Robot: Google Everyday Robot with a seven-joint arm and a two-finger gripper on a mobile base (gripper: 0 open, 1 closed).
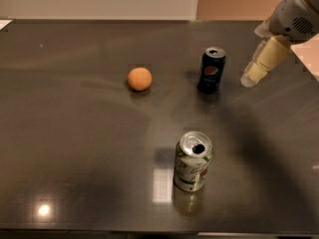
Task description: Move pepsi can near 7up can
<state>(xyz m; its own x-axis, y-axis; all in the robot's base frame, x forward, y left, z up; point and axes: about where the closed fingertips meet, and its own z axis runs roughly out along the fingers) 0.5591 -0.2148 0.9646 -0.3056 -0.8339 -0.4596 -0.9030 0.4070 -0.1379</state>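
Note:
The pepsi can (211,69), dark blue with a round logo, stands upright on the dark table right of centre toward the back. The 7up can (192,161), white and green with an opened silver top, stands upright nearer the front, well apart from the pepsi can. My gripper (251,76) hangs from the arm at the upper right, above the table and a short way to the right of the pepsi can, not touching it. It holds nothing.
An orange ball-like fruit (139,78) lies on the table left of the pepsi can. The dark glossy table (75,148) reaches the wall at the back and its front edge runs along the bottom of the view.

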